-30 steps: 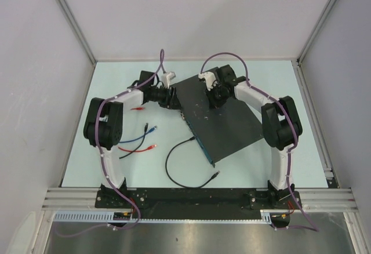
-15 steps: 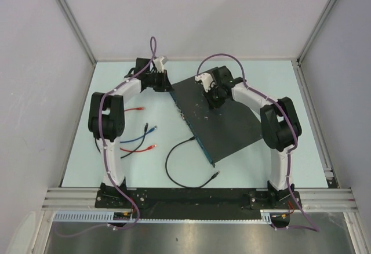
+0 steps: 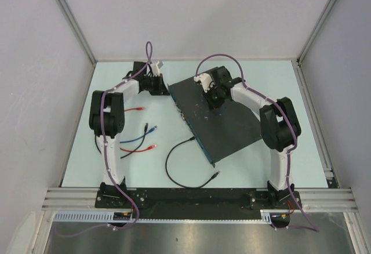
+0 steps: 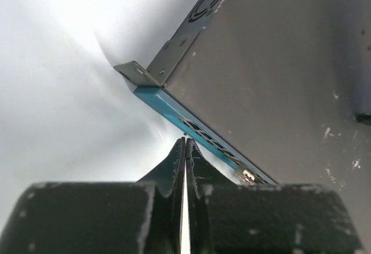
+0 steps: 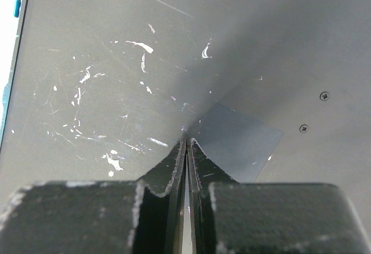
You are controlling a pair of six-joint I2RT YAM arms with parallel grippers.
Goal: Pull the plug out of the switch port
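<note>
The switch (image 3: 223, 118) is a flat black box lying slantwise mid-table, its bluish socket edge (image 4: 174, 110) facing left. A clear plug (image 4: 248, 177) sits in one socket, and its black cable (image 3: 174, 164) loops toward the near edge. My left gripper (image 3: 164, 87) hovers by the switch's far left corner, shut and empty, its tips (image 4: 185, 142) just short of the blue edge and apart from the plug. My right gripper (image 3: 213, 100) is shut with nothing in it, its tips (image 5: 186, 140) resting on the scuffed top of the switch (image 5: 116, 80).
Loose cables lie left of the switch: a red one (image 3: 136, 109), a blue one (image 3: 139, 135) and another red one (image 3: 145, 148). Grey walls enclose the table on three sides. A metal mounting ear (image 4: 138, 72) juts from the switch's corner.
My left gripper pulled back from the switch's left edge toward the far left corner and closed its jaws on nothing. The right arm and the switch stayed put.
</note>
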